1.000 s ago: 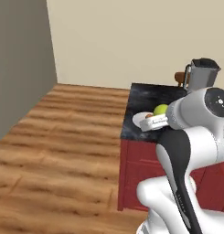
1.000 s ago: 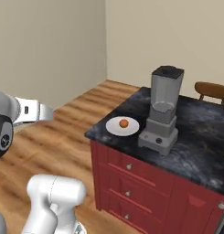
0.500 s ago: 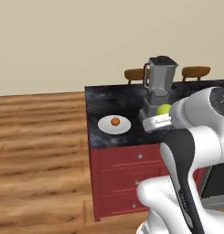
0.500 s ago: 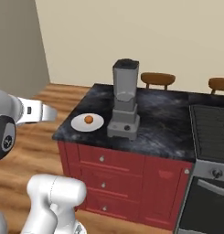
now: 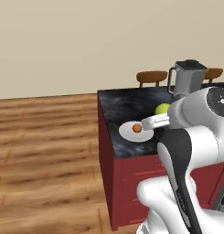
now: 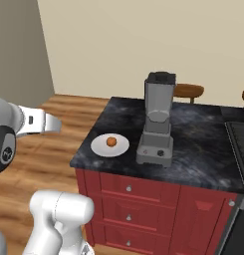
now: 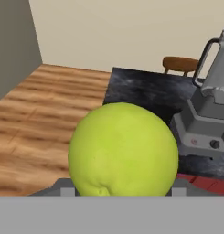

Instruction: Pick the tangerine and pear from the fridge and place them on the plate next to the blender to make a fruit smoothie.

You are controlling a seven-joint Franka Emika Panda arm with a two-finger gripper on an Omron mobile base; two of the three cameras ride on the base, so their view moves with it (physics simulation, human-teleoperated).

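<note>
Table [image 6: 193,144]: dark marbled top on a red drawer base, w/ wood floor [image 5: 45,151] around it and two brown chairs [image 6: 188,90] behind. Nothing of the fridge to place here.

Blender [image 6: 157,119] stands upright on the table, grey jar w/ dark lid, just beside the plate [image 6: 101,148] on its right side in the right base view. Plate lies flat near the table's front-left corner.

Arm, white w/ dark joints, reaches in from the robot's side; gripper [image 7: 118,189] sits short of the table edge in the hand view, well above the top.

Tangerine [image 6: 111,141] rests on the plate, about centre, so that half looks done.

Pear [image 7: 123,150] is between the jaws, which are closed on it, opening no wider than the fruit. In the left base view the pear [image 5: 162,109] shows near the wrist, above the table and off to the blender side of the plate, not over it yet.

Risks, as I judge them:
- Pear is round and smooth; grip sits low on it, so a jolt could roll it out onto the floor.
- Blender is close to the plate; a wide swing could clip the jar or handle.
- Setting the pear down on the tangerine could knock either off; the plate has little rim. Aim for bare plate beside it.
- Letting go too high = bounce and roll off the table edge, which is near.
</note>
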